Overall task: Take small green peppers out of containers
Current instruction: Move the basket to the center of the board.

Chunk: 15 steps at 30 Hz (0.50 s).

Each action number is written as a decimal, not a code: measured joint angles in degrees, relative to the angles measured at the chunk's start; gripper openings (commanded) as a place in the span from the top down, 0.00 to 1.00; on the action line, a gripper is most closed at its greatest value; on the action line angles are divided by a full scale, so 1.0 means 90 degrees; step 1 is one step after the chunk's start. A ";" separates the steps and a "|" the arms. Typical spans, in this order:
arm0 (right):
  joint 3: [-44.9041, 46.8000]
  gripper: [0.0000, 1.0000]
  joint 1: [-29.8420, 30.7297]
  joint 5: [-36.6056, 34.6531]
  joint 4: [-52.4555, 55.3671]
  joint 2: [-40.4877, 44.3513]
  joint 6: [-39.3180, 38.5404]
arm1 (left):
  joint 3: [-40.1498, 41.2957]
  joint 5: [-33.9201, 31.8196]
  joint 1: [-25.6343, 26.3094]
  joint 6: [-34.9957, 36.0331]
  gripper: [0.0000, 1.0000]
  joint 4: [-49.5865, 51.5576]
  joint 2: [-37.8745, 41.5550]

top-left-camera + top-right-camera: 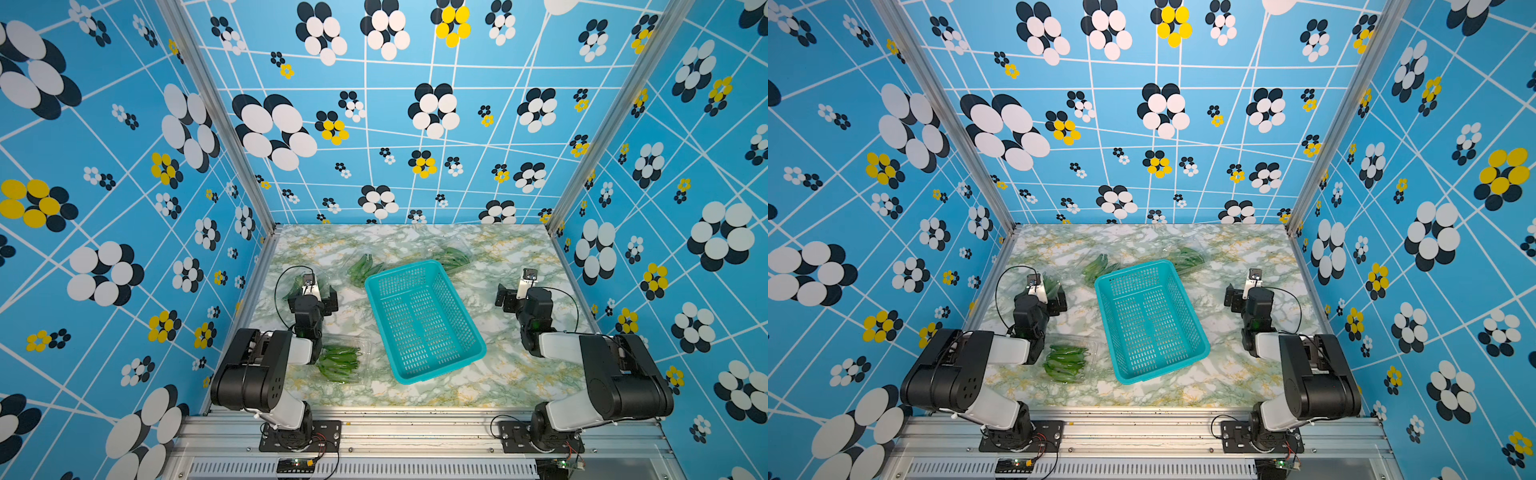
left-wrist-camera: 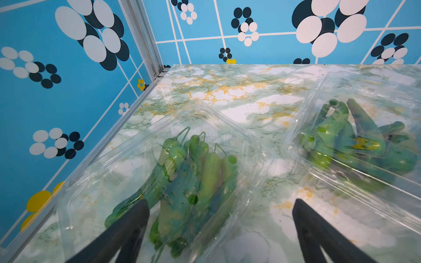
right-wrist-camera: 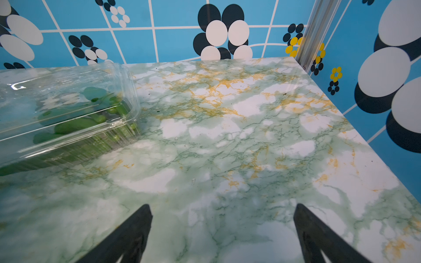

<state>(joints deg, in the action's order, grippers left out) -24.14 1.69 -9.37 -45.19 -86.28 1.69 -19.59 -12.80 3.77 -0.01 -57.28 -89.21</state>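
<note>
Small green peppers [image 2: 193, 173] lie inside a clear clamshell container [image 2: 250, 145] right under my left gripper [image 2: 221, 202], which is open with nothing held. A second container [image 2: 319, 95] of peppers [image 2: 355, 141] sits beside it. In both top views the left gripper [image 1: 319, 294] [image 1: 1050, 297] hovers at the table's left. Another container of peppers [image 1: 340, 360] lies near the left arm's elbow, and two more pepper packs [image 1: 363, 266] [image 1: 455, 257] are at the back. My right gripper [image 3: 222, 206] [image 1: 514, 291] is open above bare marble, with a container [image 3: 68, 109] off to its side.
A teal perforated basket [image 1: 478, 353] stands slanted in the middle of the marble table [image 1: 511, 374], with nothing in it. Patterned blue walls [image 1: 124, 208] and aluminium posts [image 1: 232, 137] close in the left, right and back sides.
</note>
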 measured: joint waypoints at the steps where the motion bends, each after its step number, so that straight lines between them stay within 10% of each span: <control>1: -0.0034 0.01 0.0000 -0.0022 0.0168 0.0029 0.0000 | 0.0000 0.0002 0.0000 0.0000 0.01 0.0002 0.0000; 15: -0.3242 0.01 0.0005 0.0979 0.4826 0.0425 0.0449 | 0.0131 -0.0328 0.0736 0.0442 0.00 0.0682 0.1464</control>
<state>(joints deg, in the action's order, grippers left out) -53.32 1.74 -0.56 -1.76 -82.46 5.74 -18.41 -15.75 10.39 3.97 -51.13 -76.03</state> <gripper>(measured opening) 0.991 0.995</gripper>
